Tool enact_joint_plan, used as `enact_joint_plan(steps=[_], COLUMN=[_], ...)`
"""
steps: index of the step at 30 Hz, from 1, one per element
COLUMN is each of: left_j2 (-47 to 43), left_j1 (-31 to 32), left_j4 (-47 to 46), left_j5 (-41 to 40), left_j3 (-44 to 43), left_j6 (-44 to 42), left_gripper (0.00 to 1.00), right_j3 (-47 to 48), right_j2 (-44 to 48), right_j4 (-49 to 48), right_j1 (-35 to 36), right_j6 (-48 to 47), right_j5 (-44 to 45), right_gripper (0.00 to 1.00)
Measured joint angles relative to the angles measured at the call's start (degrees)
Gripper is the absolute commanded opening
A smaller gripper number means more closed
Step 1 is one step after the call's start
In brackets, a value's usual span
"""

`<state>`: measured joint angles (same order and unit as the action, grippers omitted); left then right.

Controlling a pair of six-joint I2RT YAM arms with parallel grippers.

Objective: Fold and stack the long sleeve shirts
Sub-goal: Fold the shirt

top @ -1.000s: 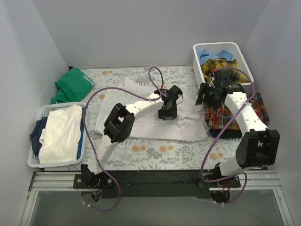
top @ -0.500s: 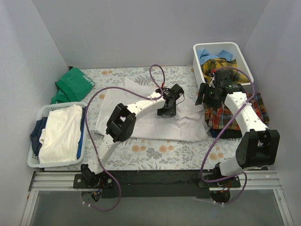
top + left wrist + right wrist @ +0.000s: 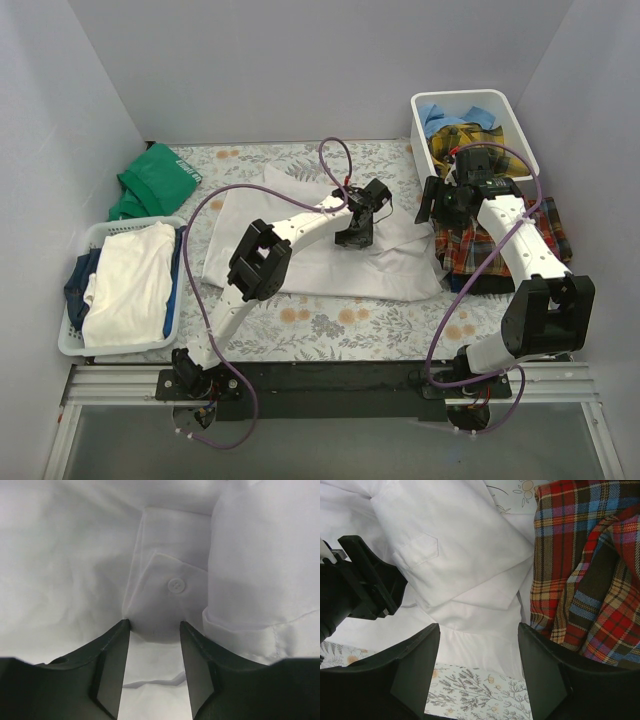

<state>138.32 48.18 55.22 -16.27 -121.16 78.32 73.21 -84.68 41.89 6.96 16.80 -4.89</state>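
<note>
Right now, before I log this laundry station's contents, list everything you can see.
white shirt: 1, white, spread mid-table
red plaid shirt: 1, red-navy plaid, right side
bin: 1, white, far right corner
yellow plaid shirt: 1, yellow-dark, in the bin
blue shirt: 1, light blue, in the bin
green garment: 1, green, far left
basket: 1, white, near left
white cloth: 1, white, in the basket
dark blue cloth: 1, navy, in the basket
table cover: 1, floral
cables: 2, purple, looping over the table
left pincer: 1, black, open, tips at the white shirt's cuff
right pincer: 1, black, open, above the white shirt's edge
</note>
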Motion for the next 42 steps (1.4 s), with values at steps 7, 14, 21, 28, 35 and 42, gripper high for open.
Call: enact_joint_plan(steps=[7,14,21,28,35,42], left_j2=[0.11,0.11,-0.2,-1.53,-10.4,-33.92], left_j1=[0.0,0.0,0.0,-0.02,-1.62,-7.28], left_j4=[-0.83,0.98,3.37,5.55,10.12,14.27], left_j5=[0.96,0.42,-1.31,-3.87,-10.64,-18.34], left_j3=[0.0,-1.68,-6.47,-6.78,-3.72,8.59], left_j6=[-0.35,-0.55,-0.59,-0.52,0.39,3.74], left_gripper=[0.11,0.1,0.0,0.0,0.0,0.0], right_j3=[0.0,0.0,0.0,0.0,-1.49,-2.19], right_j2=[0.0,0.0,0.0,0.0,0.0,0.0], right_j4=[0.0,0.0,0.0,-0.02,-1.01,-1.92], right_j1=[0.0,0.0,0.0,0.0,0.0,-0.11], right_j6=[0.0,0.0,0.0,-0.02,-0.04,-0.11], right_j5=[0.02,0.02,-0.02,-0.04,-0.7,-2.05], right_gripper=[0.71,0.71,0.71,0.71,0.71,0.71])
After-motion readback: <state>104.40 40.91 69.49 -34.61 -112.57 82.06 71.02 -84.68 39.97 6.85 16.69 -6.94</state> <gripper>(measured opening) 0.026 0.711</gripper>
